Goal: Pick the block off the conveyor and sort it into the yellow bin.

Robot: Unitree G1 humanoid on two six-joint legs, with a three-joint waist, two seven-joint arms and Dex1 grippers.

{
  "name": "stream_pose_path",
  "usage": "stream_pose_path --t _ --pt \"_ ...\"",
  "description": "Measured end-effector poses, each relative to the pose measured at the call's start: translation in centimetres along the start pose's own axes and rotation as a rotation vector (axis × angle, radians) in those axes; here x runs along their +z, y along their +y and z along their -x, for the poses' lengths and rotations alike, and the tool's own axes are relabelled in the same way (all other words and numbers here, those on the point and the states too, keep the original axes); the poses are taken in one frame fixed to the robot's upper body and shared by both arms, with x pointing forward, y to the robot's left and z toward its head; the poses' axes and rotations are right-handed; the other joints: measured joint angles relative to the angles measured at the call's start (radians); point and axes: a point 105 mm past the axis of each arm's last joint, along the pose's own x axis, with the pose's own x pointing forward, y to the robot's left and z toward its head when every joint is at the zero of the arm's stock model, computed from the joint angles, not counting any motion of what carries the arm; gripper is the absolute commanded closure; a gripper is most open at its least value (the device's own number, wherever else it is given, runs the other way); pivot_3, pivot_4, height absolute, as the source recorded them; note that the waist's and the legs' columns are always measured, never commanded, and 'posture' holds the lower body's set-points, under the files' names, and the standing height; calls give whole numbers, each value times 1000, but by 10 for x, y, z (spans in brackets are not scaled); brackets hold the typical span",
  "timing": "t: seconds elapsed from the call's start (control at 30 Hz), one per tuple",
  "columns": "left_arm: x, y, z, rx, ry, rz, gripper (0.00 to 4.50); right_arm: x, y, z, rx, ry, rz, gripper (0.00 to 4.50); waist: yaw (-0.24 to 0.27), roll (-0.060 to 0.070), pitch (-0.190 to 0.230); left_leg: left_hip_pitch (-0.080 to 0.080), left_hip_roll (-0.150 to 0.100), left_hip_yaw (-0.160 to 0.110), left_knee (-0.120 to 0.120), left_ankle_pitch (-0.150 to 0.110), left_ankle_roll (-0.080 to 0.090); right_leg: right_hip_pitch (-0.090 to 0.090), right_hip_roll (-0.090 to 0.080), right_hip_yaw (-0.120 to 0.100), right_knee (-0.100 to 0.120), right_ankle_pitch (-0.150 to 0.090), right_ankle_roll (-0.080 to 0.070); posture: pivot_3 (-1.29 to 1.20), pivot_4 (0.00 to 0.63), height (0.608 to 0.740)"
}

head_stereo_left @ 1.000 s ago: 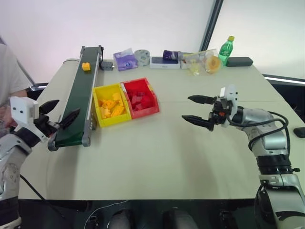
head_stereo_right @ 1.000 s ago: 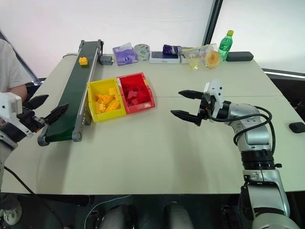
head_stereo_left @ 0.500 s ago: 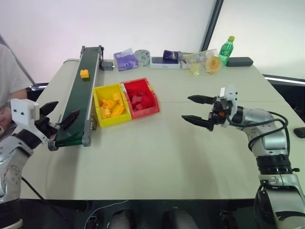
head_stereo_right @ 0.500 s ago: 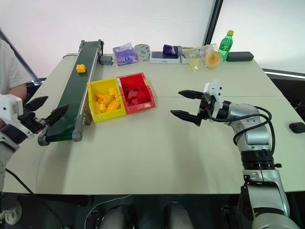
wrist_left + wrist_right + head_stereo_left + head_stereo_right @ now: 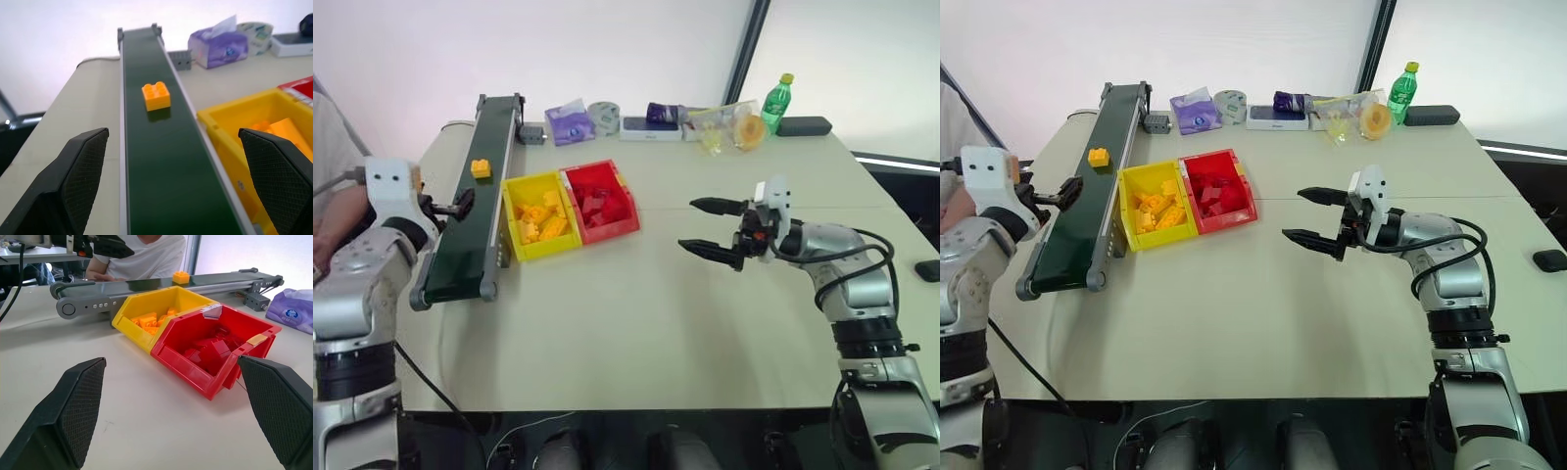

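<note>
Block (image 5: 156, 95) studs-up, seemingly square to conveyor (image 5: 161, 161)

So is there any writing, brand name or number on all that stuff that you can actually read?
Nothing can be read.
Purple tissue pack: a round blue logo, lettering too small to read.
Green bottle: a label, blurred.
White box at the far edge: print too small.
Red bin: pale stickers on the rim, no legible text.
Conveyor, yellow bin and block: no markings visible.

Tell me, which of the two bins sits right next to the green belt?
The yellow bin. It sits against the conveyor rail and holds yellow bricks; the red bin is on its far side, away from the belt.
</note>
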Motion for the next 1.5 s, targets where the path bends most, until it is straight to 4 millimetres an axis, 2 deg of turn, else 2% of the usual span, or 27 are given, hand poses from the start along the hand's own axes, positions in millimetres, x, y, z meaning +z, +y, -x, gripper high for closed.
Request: stream_pose_path --t 0.33,0.73,0.9,0.93,0.97,1.1,1.13,1.33,1.43,1.5 --pt "-20 -6 -16 -2 131 -23 13 3 1 -1 0 -5 13 0 3 0 0 0 0 0 0 0 0 0 0 0 0 0 0 0 150 740" --pt "-37 -14 -25 -44 170 29 13 2 2 -1 -9 -4 0 0 3 0 0 0 0 0 1 0 0 0 0 0 0 0 0 0 150 740" --pt "-37 -16 -26 -54 168 37 13 3 2 -2 -7 -6 2 0 3 0 0 0 0 0 1 0 0 0 0 0 0 0 0 0 150 740" --pt "-38 -18 -26 -60 168 45 526 3 2 -2 -6 -7 3 0 3 0 0 0 0 0 1 0 0 0 0 0 0 0 0 0 150 740" --pt "-39 -21 -27 -70 169 54 844 4 2 -2 -6 -7 3 0 3 0 0 0 0 0 1 0 0 0 0 0 0 0 0 0 150 740" --pt "-43 -27 -28 -81 178 73 2863 4 2 -2 -6 -7 3 0 3 0 0 0 -1 0 1 0 0 0 0 0 0 0 0 0 150 740" --pt "-43 -26 -28 -77 176 75 3216 4 2 -2 -6 -7 3 0 3 0 0 0 0 0 1 0 0 0 0 0 0 0 0 0 150 740" --pt "-34 -22 -28 -63 146 86 3166 4 2 -1 -8 -5 4 0 2 0 0 0 0 0 1 0 0 0 0 0 0 0 0 0 150 740" --pt "-7 -30 -31 -89 48 96 3166 4 2 -1 -8 -5 4 0 7 0 0 -1 -1 0 1 0 0 0 0 0 0 0 0 0 150 740" --pt "17 -45 -30 -153 -44 104 3166 4 2 -1 -9 -5 4 0 8 0 0 -1 -1 0 2 0 0 1 0 0 0 0 0 0 150 740"
